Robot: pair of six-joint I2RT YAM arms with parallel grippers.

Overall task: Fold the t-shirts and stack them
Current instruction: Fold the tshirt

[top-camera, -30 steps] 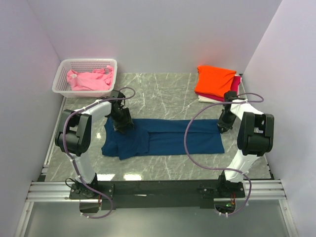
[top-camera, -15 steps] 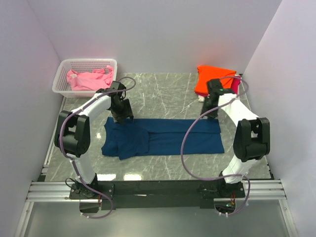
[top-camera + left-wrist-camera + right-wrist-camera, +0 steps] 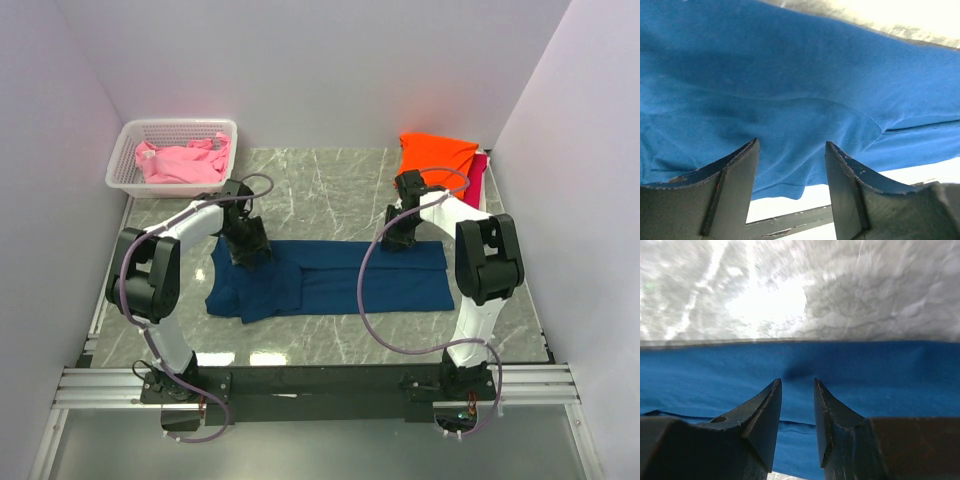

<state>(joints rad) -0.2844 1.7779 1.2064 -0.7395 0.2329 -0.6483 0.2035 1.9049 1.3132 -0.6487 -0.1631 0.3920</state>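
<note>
A dark blue t-shirt (image 3: 330, 280) lies folded into a long strip across the middle of the table. My left gripper (image 3: 246, 246) is low over its far left end, jaws open, with blue cloth (image 3: 790, 75) just beyond the empty fingertips (image 3: 752, 150). My right gripper (image 3: 398, 236) hovers at the strip's far edge, right of centre. It is open by a narrow gap with nothing in it. The right wrist view has the blue cloth (image 3: 875, 375) under the fingers (image 3: 772, 395). A folded orange t-shirt (image 3: 436, 160) tops a magenta one (image 3: 479, 172) at the back right.
A white lattice basket (image 3: 128, 160) at the back left holds a crumpled pink t-shirt (image 3: 180, 162). Bare marble tabletop (image 3: 320, 190) lies beyond the blue strip. Purple-white walls close in the left, right and back. The arms' cables loop above the cloth.
My right gripper opened at the strip's far right corner and moved left along the far edge. My left gripper rose slightly and came back down at the left end.
</note>
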